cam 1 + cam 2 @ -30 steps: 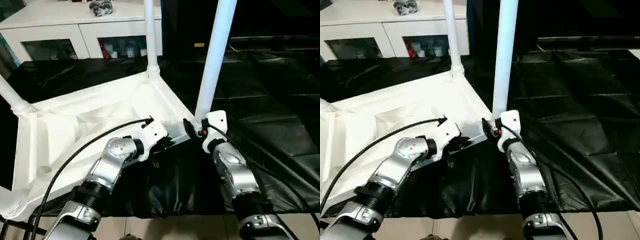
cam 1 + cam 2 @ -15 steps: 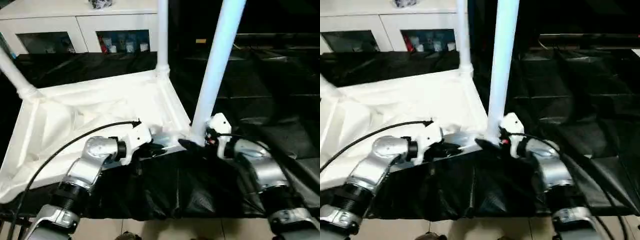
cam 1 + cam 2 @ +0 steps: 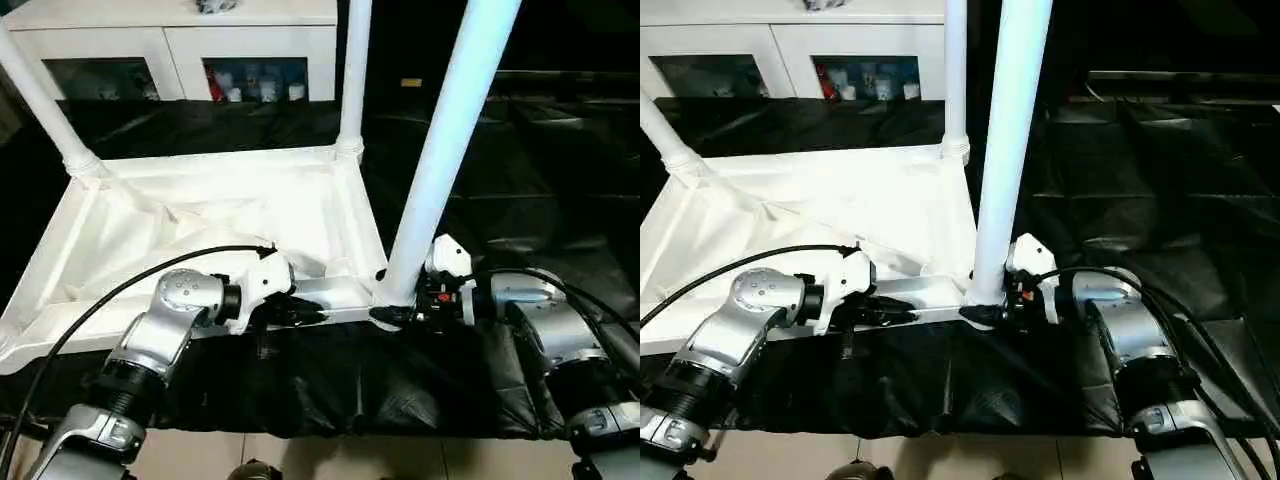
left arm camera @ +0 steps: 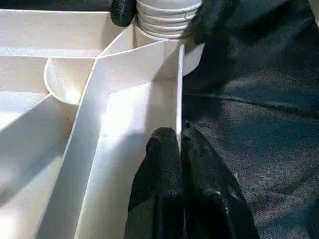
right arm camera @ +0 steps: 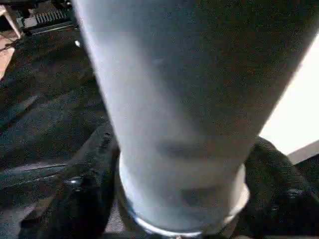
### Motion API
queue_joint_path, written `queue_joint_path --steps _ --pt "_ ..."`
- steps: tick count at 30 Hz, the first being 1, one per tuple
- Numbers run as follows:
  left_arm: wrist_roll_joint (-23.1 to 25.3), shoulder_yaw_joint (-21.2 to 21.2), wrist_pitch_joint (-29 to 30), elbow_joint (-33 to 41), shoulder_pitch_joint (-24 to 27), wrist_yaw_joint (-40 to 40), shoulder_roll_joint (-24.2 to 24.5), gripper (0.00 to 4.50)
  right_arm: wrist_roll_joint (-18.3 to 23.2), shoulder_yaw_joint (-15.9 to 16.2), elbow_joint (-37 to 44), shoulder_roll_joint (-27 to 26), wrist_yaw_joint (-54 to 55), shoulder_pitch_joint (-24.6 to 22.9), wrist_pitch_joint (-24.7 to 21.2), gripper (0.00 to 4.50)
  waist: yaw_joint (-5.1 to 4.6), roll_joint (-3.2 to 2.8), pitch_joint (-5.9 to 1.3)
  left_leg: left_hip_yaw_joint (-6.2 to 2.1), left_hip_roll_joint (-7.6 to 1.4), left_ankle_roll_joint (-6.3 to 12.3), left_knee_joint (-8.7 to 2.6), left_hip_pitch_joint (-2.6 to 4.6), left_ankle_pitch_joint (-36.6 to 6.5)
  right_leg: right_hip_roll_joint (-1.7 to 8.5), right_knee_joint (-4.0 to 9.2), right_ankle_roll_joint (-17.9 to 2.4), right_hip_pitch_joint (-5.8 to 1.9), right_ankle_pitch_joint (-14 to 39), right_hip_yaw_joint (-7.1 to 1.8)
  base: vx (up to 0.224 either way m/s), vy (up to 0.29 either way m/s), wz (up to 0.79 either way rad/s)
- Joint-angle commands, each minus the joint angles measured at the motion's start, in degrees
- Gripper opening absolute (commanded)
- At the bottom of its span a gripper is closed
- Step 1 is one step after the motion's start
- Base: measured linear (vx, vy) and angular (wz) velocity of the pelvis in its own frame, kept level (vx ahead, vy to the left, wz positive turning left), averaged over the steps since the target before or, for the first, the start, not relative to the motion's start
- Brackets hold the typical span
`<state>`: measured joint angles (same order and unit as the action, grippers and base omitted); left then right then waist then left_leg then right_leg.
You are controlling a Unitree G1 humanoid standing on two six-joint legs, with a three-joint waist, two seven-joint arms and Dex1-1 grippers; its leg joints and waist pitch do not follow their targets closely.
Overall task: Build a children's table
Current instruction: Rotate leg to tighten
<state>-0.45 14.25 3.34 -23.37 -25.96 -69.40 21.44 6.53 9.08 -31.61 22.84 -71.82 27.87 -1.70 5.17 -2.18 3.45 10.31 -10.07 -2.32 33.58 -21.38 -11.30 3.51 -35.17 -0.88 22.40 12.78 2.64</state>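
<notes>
Right pincer (image 3: 395, 308) now straddles the near corner leg's (image 3: 445, 150) base (previously from another angle); left pincer (image 4: 180, 149) pinches the tabletop (image 3: 200, 215) rim.

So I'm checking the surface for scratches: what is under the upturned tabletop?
The tabletop lies ribbed side up on a black sheet, which spreads out on all sides. What the sheet rests on is covered, as is the tabletop's top face.
</notes>
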Motion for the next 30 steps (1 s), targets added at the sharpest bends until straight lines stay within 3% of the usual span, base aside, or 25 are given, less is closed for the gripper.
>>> queue_joint_path --steps 1,5,7,8,11,12,13,15,16,17,20,21,24,26,30 --pt "-0.9 0.7 0.3 0.3 -0.3 0.2 -0.2 0.00 0.4 4.2 0.4 -2.1 -3.8 -0.9 -0.4 2.89 0.24 1.10 -3.21 -0.97 -3.56 8.24 -3.25 0.39 -2.7 5.10 3.12 -16.0 -2.58 -1.2 -2.45 0.000 0.000 0.00" --pt "-0.6 0.7 -0.3 -0.5 0.2 0.4 0.1 0.00 0.8 3.8 1.2 -3.7 -1.7 -2.4 -1.0 2.79 0.04 0.93 -3.13 -1.01 -3.64 7.28 -3.44 0.51 -4.2 5.03 3.31 -16.0 -2.55 0.2 -2.47 0.000 0.000 0.00" --pt "1.0 0.5 0.6 -0.7 0.2 5.5 -1.7 0.00 0.1 1.6 2.0 -6.8 7.4 -4.4 -1.7 2.76 -0.02 0.55 -2.90 -1.04 -3.73 6.43 -3.69 0.62 -5.6 5.03 3.67 -15.7 -2.38 1.9 -2.54 0.000 0.000 0.00" --pt "1.0 0.5 0.6 -0.7 0.2 5.5 -1.7 0.00 0.1 1.6 2.0 -6.8 7.4 -4.4 -1.7 2.76 -0.22 0.57 -2.70 -1.10 -3.78 5.22 -4.04 0.79 -7.7 5.09 4.02 -15.3 -2.29 4.6 -2.62 0.000 0.000 0.00" --pt "4.7 0.7 2.4 -1.8 -0.6 15.4 -5.7 0.00 -2.4 -1.6 0.4 -12.4 23.3 -5.7 -0.2 2.75 -0.79 0.12 -2.32 -1.42 -3.66 1.47 -4.74 1.19 -12.9 5.42 4.94 -13.7 -2.22 13.3 -2.90 0.000 0.000 0.00" --pt "4.7 0.7 2.4 -1.8 -0.6 15.4 -5.7 0.00 -2.4 -1.6 0.4 -12.4 23.3 -5.7 -0.2 2.75 -1.01 0.21 -2.24 -1.39 -3.75 0.93 -4.90 1.26 -13.6 5.39 5.20 -13.3 -2.11 14.6 -3.01 0.000 0.000 0.00" --pt "6.0 1.1 3.4 -2.5 -1.4 21.1 -9.4 0.00 -2.6 -4.5 -1.1 -17.0 33.5 -6.1 0.2 2.75 -1.11 0.43 -2.15 -1.52 -3.64 0.18 -5.01 1.36 -14.8 5.40 5.40 -12.4 -2.05 16.8 -3.02 0.000 0.000 0.00" --pt "6.1 1.0 3.7 -2.7 -1.7 22.9 -10.7 0.00 -2.6 -5.3 -1.4 -18.4 36.2 -6.1 0.2 2.75 -1.36 0.00 -1.83 -1.74 -3.50 -0.82 -5.32 1.52 -16.6 5.50 5.80 -11.1 -1.76 20.7 -3.11 0.000 0.000 0.00" --pt "6.2 1.1 3.9 -2.8 -1.8 24.3 -12.1 0.00 -3.3 -5.7 -2.2 -19.7 39.9 -5.9 0.4 2.74 -1.59 0.45 -1.95 -1.82 -3.38 -0.68 -5.39 1.32 -16.9 5.32 5.91 -10.2 -2.01 21.0 -3.06 0.000 0.000 0.00" --pt "6.3 1.1 4.0 -2.9 -1.9 24.9 -12.6 0.00 -3.6 -5.9 -2.5 -20.2 41.4 -5.9 0.4 2.74 -1.60 0.24 -1.89 -1.63 -3.40 -0.29 -5.36 1.43 -16.6 5.27 6.09 -10.0 -1.58 20.3 -3.32 0.000 0.000 0.00" --pt "9.1 2.5 3.0 -4.9 -2.8 32.6 -18.3 0.00 -7.0 -6.8 -6.1 -27.1 57.4 -3.5 1.5 2.74 -1.92 -0.39 -2.05 -1.68 -3.20 -0.74 -5.45 1.41 -15.9 5.19 6.16 -9.5 -1.47 19.7 -3.29 0.000 0.000 0.00" --pt "9.8 2.8 2.7 -5.4 -2.9 33.6 -19.0 0.00 -7.4 -6.7 -6.8 -28.2 59.0 -3.0 1.7 2.74 -1.97 -0.19 -2.15 -1.73 -3.12 -0.76 -5.37 1.30 -15.7 5.18 6.02 -9.5 -1.65 19.4 -3.26 0.000 0.000 0.00" --pt "10.6 3.1 2.2 -5.8 -2.9 34.2 -19.7 0.00 -7.8 -6.7 -7.6 -29.4 59.8 -2.5 2.4 2.74 -1.63 -0.26 -2.47 -1.59 -2.91 0.92 -5.10 1.12 -14.1 5.27 6.03 -9.1 -1.85 17.6 -3.31 0.000 0.000 0.00" --pt "10.7 3.6 1.9 -5.7 -2.7 32.7 -19.4 0.00 -6.9 -7.3 -7.5 -29.9 58.9 -2.4 3.2 3.30 -1.52 -0.37 -2.67 -1.56 -2.99 2.14 -5.05 0.89 -12.2 5.25 5.76 -9.2 -2.01 14.7 -3.19 0.000 0.000 0.00" --pt "10.6 3.4 1.6 -5.3 -2.4 31.2 -18.1 0.00 -6.6 -7.2 -6.8 -29.3 57.3 -2.8 4.2 3.64 -1.72 -0.39 -2.72 -1.58 -3.02 2.80 -5.10 0.61 -11.6 5.20 5.57 -9.6 -2.18 13.4 -3.01 0.000 0.000 0.00"
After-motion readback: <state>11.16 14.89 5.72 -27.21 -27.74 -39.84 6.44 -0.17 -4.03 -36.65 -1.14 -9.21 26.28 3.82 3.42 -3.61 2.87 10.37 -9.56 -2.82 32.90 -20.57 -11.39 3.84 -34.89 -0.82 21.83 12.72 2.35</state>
